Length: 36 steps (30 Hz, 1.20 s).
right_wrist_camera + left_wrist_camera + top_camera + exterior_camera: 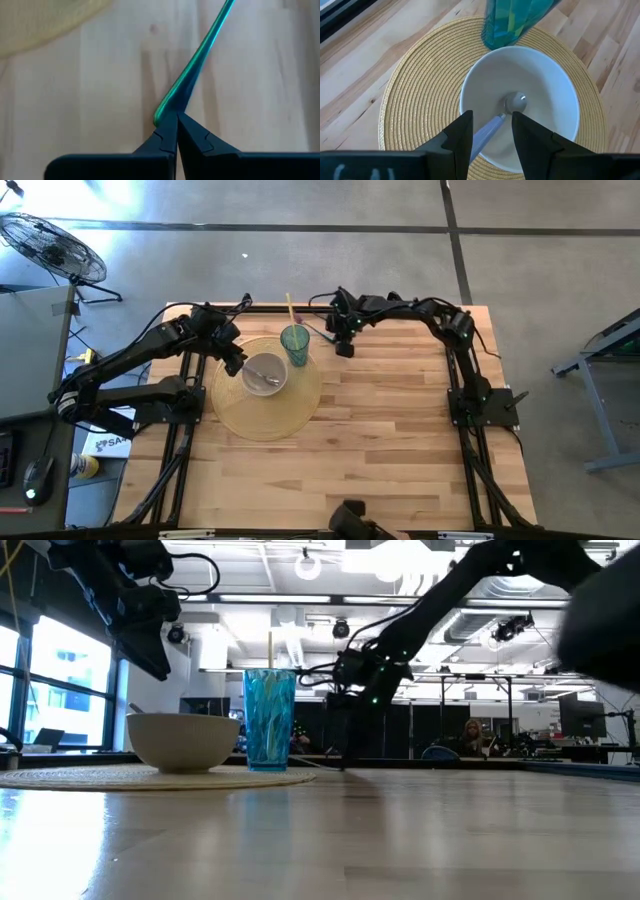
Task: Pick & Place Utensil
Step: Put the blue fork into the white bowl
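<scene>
A white bowl point(266, 372) stands on a round woven placemat point(262, 412), with a metal spoon point(516, 102) lying inside it. Beside the bowl on the mat stands a teal cup point(296, 345) holding a yellow straw point(290, 308). My left gripper point(492, 131) hovers open over the bowl, one finger on each side of the spoon's handle, clear of it in the low view point(158, 665). My right gripper point(175, 120), on the cup's right and low over the bare wood point(345, 348), is shut on a thin green utensil point(197, 67). My right gripper pinches one end of the thin green utensil point(161, 114) between its two fingertips, coming from above and slanting down. The held end is close to the wooden tabletop. The stick runs away from the fingers and out of the right wrist view.
The cup and bowl stand close together at the table's far left. Bare wooden tabletop point(400, 430) spreads to the right and near side. A black frame point(190, 430) edges the table's left side. A floor fan point(50, 245) stands beyond the table's left corner.
</scene>
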### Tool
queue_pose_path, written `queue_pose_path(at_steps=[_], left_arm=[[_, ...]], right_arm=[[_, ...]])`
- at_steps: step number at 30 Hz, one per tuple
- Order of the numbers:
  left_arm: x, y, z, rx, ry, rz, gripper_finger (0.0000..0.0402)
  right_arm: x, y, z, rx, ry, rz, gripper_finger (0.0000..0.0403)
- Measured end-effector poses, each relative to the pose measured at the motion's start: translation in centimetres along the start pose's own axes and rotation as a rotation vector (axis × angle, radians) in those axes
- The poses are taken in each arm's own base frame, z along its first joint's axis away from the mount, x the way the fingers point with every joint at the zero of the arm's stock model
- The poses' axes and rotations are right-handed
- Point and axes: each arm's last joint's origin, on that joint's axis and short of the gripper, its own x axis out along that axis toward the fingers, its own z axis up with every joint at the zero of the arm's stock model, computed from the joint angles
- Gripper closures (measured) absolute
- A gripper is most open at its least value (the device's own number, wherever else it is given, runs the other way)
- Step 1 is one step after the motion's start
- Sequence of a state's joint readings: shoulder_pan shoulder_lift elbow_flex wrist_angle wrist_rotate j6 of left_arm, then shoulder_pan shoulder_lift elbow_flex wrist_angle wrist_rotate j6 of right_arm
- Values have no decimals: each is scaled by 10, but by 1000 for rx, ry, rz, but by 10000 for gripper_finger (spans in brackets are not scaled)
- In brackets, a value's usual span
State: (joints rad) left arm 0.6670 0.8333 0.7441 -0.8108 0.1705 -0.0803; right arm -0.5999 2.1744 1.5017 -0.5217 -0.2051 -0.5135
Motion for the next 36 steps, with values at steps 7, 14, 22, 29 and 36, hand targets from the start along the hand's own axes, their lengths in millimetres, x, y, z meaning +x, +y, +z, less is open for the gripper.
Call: queue_pose_path(at_steps=[7,14,22,29,36], left_arm=[[0,0,0,0,0,0,268],[0,0,0,3,2,2,268],[0,0,-1,3,8,3,268],[0,0,-1,5,10,3,268],[0,0,-1,6,10,2,268]], right_arm=[[-13,26,-2,-60,199,-21,403],[-27,63,-14,-23,476,59,403],[-44,108,-19,-4,681,92,403],[-62,126,-16,85,426,-34,403],[-67,110,-34,256,143,-228,388]])
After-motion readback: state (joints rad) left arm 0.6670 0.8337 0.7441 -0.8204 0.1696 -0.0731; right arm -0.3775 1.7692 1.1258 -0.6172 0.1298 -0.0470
